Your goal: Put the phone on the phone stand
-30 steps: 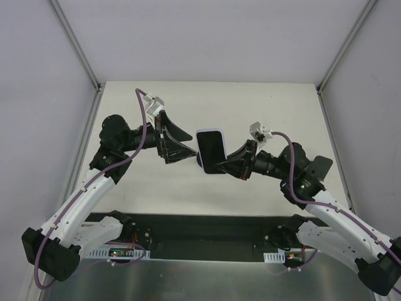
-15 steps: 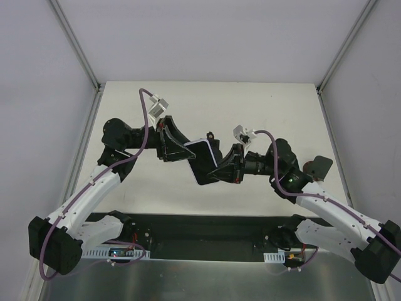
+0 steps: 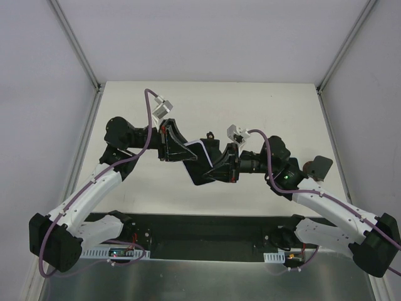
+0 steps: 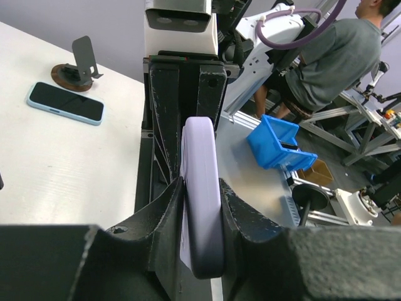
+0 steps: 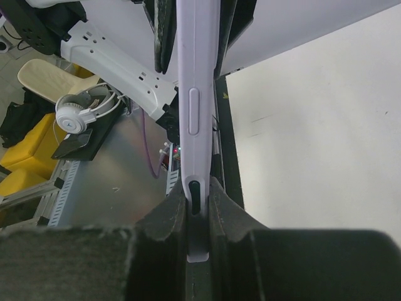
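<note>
Lavender-cased smartphone with a dark screen [image 3: 202, 164] is held in the air above the pale tabletop [image 3: 207, 106], roughly midway between the two arms, and is tilted diagonally in the overhead view. The lavender phone [image 4: 202, 207] is gripped only by the right fingers. The left fingers [image 4: 166, 200] are closing around one end, with a black pad beside each face of the case, as seen edge-on in the left wrist view. The right fingers [image 5: 166, 216] are clamped on the opposite end, where the long purple edge [image 5: 195, 94] with its side button is seen running straight away from the camera.

A small dark grey-brown phone stand [image 3: 319, 166] with a round base and a slanted back plate is seen upright on the tabletop beside the right arm, well apart from the held phone. In the left wrist view, a second phone in a light-blue case [image 4: 66, 102] lies flat, screen up, just beside the phone stand [image 4: 81, 59].
</note>
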Motion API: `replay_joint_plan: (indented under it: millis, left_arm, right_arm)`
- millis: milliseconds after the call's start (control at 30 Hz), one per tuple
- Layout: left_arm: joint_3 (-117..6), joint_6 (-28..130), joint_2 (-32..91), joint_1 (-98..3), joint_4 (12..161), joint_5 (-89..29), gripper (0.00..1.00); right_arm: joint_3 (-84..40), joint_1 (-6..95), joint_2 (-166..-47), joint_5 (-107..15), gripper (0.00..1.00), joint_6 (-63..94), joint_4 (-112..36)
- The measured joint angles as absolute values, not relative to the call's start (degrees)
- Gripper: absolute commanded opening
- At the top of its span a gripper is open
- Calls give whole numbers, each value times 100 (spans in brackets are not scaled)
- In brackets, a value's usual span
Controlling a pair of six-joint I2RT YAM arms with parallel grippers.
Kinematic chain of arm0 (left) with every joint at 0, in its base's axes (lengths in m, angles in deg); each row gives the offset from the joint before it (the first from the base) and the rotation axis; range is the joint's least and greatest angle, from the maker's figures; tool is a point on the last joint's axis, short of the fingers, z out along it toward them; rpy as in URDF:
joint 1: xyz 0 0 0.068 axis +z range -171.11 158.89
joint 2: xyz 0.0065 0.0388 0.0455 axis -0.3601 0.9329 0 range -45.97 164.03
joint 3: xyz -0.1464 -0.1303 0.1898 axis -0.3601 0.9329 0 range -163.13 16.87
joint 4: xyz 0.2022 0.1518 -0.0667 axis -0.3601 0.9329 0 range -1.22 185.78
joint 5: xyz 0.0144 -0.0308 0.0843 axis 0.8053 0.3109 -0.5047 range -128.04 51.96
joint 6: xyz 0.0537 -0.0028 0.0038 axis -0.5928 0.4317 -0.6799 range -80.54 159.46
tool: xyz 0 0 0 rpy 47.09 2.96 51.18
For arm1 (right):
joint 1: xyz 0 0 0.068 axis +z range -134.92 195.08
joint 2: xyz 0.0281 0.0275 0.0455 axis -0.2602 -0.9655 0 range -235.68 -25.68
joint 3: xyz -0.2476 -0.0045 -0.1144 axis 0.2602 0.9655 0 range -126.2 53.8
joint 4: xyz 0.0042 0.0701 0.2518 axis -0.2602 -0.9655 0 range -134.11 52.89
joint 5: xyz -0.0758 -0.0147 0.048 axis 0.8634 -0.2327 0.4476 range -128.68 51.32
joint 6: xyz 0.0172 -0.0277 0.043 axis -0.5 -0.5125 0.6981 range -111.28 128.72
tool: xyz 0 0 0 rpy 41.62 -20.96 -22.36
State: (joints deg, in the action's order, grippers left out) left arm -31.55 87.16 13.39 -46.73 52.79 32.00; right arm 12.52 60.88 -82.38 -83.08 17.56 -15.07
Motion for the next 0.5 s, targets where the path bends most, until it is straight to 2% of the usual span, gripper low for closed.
replay_joint_plan:
  millis: [233, 367, 500]
  left_arm:
    - [-3328, 8333, 1360, -4739, 5712, 3255, 19]
    - [-3389, 8047, 1352, -4741, 6016, 3248, 36]
    - [-3411, 7887, 1290, -4816, 6283, 3250, 45]
  right_arm:
    - [1221, 6097, -8238, -8398, 1, 1706, -1560]
    - [1221, 6097, -8238, -8398, 1, 1706, -1616]
    - [1221, 6095, -8238, -8395, 0, 1701, -1706]
